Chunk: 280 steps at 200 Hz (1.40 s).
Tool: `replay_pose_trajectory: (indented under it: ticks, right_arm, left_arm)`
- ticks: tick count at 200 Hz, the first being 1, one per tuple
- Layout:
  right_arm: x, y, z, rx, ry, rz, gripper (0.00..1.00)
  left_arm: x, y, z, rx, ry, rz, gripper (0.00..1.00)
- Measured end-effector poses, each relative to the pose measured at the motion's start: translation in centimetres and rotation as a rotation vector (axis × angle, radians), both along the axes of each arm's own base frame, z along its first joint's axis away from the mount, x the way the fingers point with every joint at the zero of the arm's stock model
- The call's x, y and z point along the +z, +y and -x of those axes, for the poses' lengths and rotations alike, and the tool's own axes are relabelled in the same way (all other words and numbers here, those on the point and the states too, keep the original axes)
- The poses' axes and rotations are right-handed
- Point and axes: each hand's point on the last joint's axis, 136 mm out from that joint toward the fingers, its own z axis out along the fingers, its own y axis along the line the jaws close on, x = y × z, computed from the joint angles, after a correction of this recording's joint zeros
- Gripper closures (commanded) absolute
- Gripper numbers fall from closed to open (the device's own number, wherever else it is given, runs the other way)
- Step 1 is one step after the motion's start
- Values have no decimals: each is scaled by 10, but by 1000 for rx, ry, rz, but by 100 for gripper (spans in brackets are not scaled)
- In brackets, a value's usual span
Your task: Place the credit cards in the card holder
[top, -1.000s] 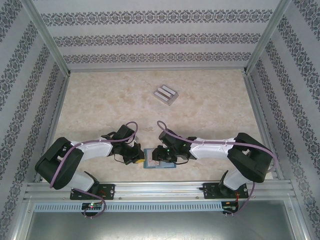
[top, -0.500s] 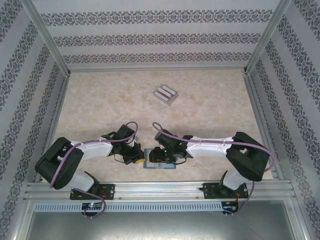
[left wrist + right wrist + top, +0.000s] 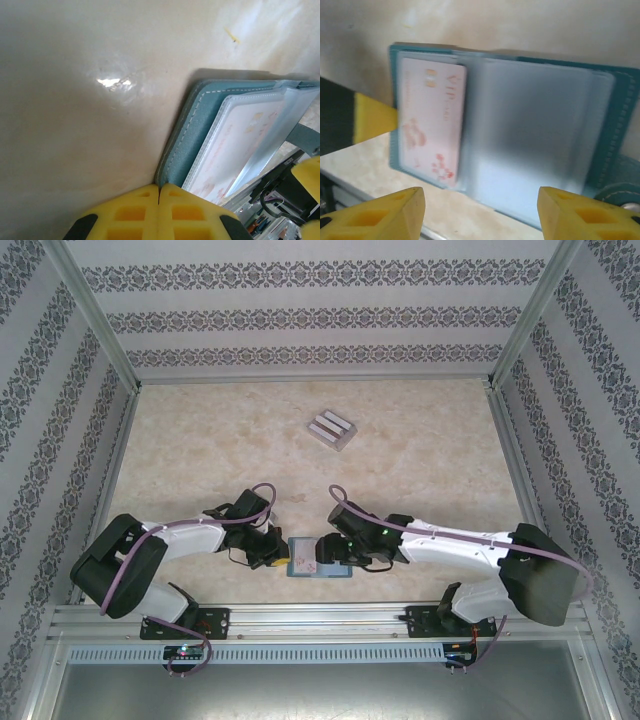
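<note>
Marble table bears card holder under released right jaws, beside clenched left jaws.

The left arm and right arm are white-shelled with black joints, looping purple cables and yellow jaws.

From above, the light is even and soft, and my arms throw only faint shadows on the table. At my left wrist a small white glare spot sits on the table, with the left side falling into shade. My right wrist's picture is smeared: the card holder looks hazy, my fingertips soft.
</note>
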Motion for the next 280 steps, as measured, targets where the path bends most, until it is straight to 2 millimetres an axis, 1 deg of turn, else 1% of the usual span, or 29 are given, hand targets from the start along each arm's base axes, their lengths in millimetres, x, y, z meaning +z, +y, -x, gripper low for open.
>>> replay_pose_trajectory:
  ticks: [32, 79, 125, 138, 149, 164, 192, 208, 236, 260, 280]
  right_arm:
    - [-13, -9, 4, -10, 19, 38, 39]
    - [-24, -9, 5, -8, 37, 62, 43]
    - [-22, -5, 5, 5, 35, 58, 49]
    - [-20, -4, 5, 5, 34, 57, 48]
    - [-19, -3, 4, 5, 32, 58, 45]
    - [-19, -6, 3, 5, 28, 75, 43]
    - [-19, -16, 5, -2, 28, 114, 42]
    - [-16, -19, 5, 5, 16, 119, 44]
    - [-9, -17, 4, 22, -6, 101, 46]
    - [-11, -17, 4, 34, -9, 106, 47]
    - [-18, -15, 4, 39, 3, 117, 47]
  left_arm:
    - [0, 0, 0, -1, 3, 1, 97]
    - [0, -1, 0, -2, 4, 3, 97]
    - [0, -1, 0, -3, 4, 3, 97]
    - [0, -1, 0, -3, 4, 3, 97]
    - [0, -1, 0, -3, 4, 4, 97]
    - [0, -1, 0, -3, 5, 3, 97]
    - [0, -1, 0, -3, 4, 4, 97]
    - [0, -1, 0, -4, 4, 3, 97]
    - [-1, -1, 1, -7, 6, 5, 97]
    - [0, -2, 0, -8, 5, 5, 96]
    - [0, -2, 0, -9, 6, 5, 97]
